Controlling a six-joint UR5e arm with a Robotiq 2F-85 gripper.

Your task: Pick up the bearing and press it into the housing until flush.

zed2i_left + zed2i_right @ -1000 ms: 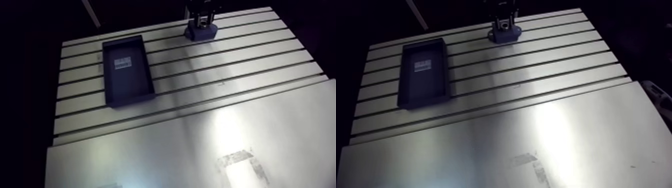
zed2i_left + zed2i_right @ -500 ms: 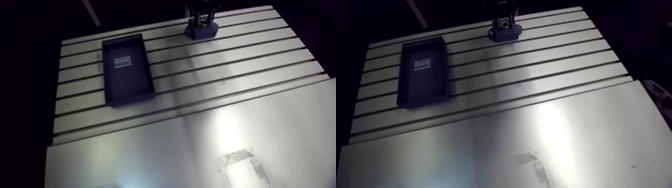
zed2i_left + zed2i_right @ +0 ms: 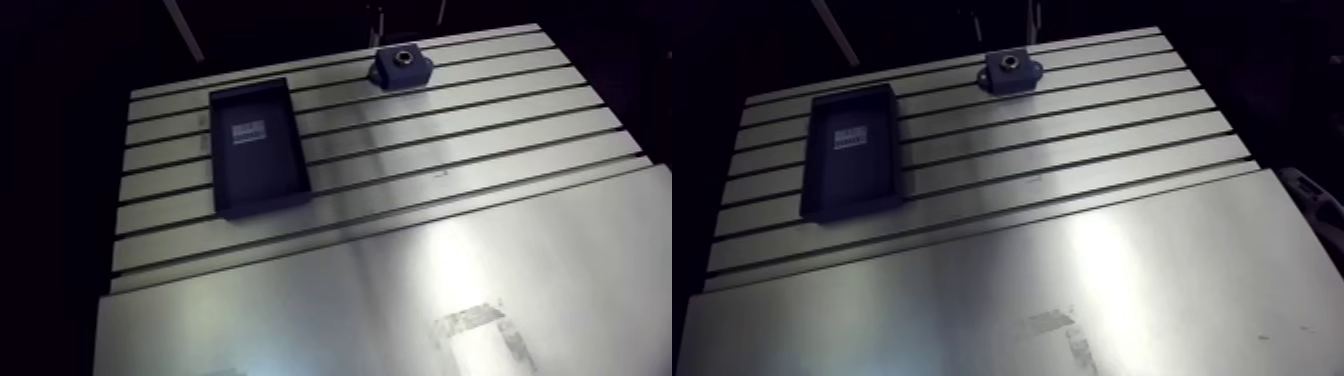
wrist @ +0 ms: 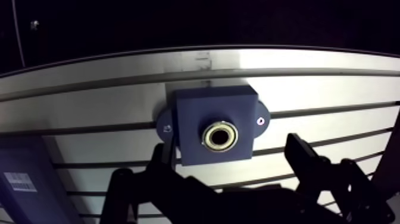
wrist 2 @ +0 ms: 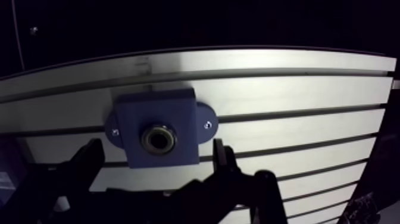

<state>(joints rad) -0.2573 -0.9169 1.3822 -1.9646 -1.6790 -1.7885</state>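
Observation:
The dark blue housing block (image 4: pixel 214 125) lies on the slotted table (image 3: pixel 450 150) near its far edge, and shows in the arm view too as the housing (image 3: pixel 400 67). The bearing (image 4: pixel 220 136), a metal ring, sits inside the housing's round bore. In the wrist view my gripper (image 4: pixel 229 149) hangs above the block, open, one dark finger (image 4: pixel 303 158) on each side of it. Nothing is between the fingers and they touch neither the block nor the bearing. In the arm view the gripper is lost in the dark above the table's far edge.
A black rectangular tray (image 3: pixel 257 148) with a white label inside lies on the table to the left of the housing. A smooth metal plate (image 3: pixel 400 300) covers the table's near part.
Earlier the gripper stood down on the housing with its fingers close together at the bore. Now it has opened and lifted away, leaving the bearing in the housing. The arm camera shifted slightly.

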